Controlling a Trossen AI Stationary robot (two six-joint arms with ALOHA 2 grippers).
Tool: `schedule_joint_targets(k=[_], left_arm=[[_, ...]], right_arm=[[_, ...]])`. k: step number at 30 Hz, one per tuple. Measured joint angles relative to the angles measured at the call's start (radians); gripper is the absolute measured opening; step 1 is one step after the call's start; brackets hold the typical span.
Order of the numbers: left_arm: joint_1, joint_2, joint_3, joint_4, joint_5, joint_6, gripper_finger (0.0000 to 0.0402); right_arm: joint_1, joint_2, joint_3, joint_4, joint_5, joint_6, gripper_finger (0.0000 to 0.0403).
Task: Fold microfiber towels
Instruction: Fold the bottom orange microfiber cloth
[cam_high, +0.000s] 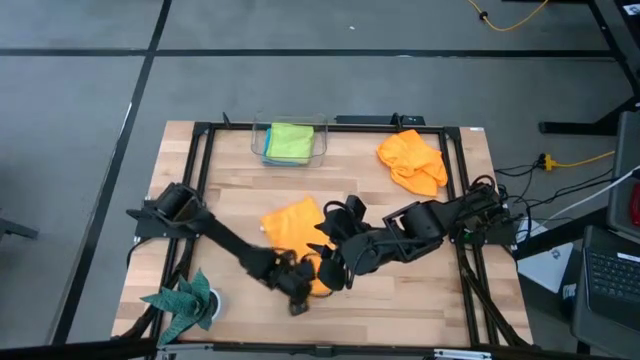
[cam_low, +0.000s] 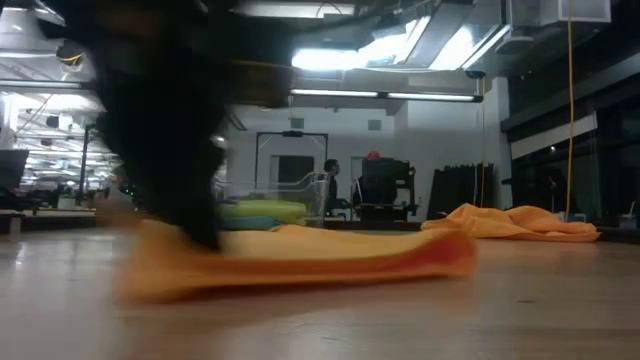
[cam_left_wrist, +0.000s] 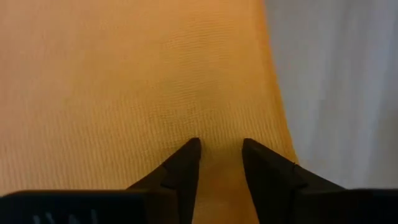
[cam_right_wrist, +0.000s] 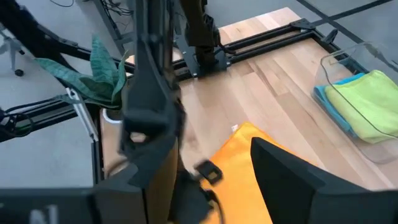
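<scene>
Working towel: orange microfiber towel (cam_high: 292, 222), lying flat mid-table, near edge reaching toward the front. Long axis running roughly far-left to near-right.

Left gripper (cam_high: 297, 291) down at the towel's near edge; wrist view shows fingers (cam_left_wrist: 184, 163) parted with a strip of orange cloth between the tips, not yet pinched. Whether cloth is actually gripped: cannot tell.

Right gripper (cam_high: 328, 258) just right of the left one, raised high over the towel's middle; fingers partly open, holding nothing.

Left claw much closer to the cloth than the right; fold likely goes from near edge toward far.

Cloth plush, fine-ribbed, limp, slightly rumpled. Second orange towel (cam_high: 412, 160) crumpled far right. Lime-green towel (cam_high: 291, 140) on a blue one in clear bin (cam_high: 322, 131), far centre.
</scene>
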Motion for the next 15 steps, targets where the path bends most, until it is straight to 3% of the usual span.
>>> schedule_joint_targets(k=[3,6,9,15], left_arm=[[-0.044,-0.034,-0.002,-0.125,0.036,-0.023,0.0117],[-0.08,-0.071,-0.009,-0.222,0.007,-0.03,0.0111],[-0.098,-0.108,-0.011,-0.224,-0.044,-0.03,0.0109],[-0.109,-0.232,-0.01,-0.217,-0.05,-0.028,0.0107]], right_arm=[[0.007,0.0,0.0,-0.001,0.0,0.0,0.0207],[0.011,0.0,0.0,-0.002,0.0,-0.002,0.0207],[0.011,0.0,0.0,-0.003,0.001,-0.003,0.0207],[0.016,0.0,0.0,-0.022,0.001,-0.006,0.0207]])
